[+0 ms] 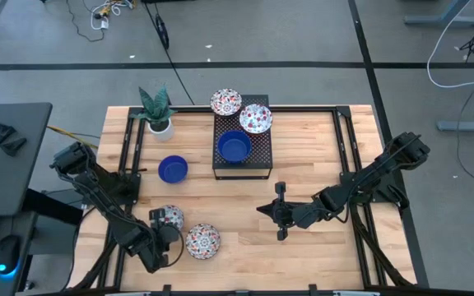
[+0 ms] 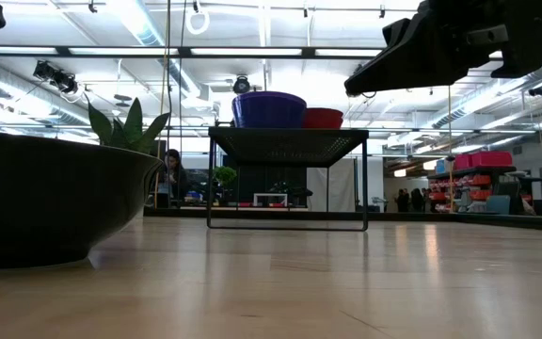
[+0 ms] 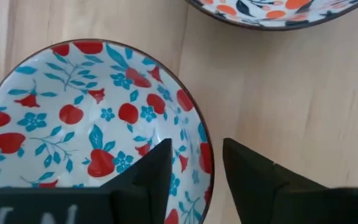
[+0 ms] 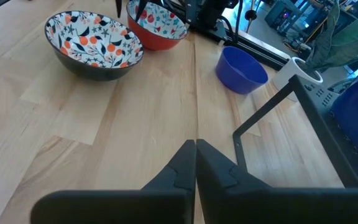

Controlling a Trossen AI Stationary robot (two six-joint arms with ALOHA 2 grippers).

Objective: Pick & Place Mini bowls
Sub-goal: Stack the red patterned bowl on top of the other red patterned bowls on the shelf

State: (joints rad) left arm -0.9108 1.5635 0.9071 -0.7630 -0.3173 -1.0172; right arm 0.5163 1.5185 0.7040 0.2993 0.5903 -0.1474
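Under left claw (image 3: pixel 194 165): red-and-blue floral bowl (image 3: pixel 73 118)

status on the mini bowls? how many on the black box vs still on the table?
Done: three bowls on the black perforated box: two floral, one blue bowl. In hand: left end effector straddles a floral bowl's rim, fingers not yet shut. Left: another floral bowl, a blue bowl. Right end effector shut, idle.

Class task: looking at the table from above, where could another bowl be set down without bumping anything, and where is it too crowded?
Free: bare wood between the black perforated stand and the right pincer, and the near edge right of the floral bowl. Crowded: the near-left corner, where the left pincer straddles the rim of a second patterned bowl.
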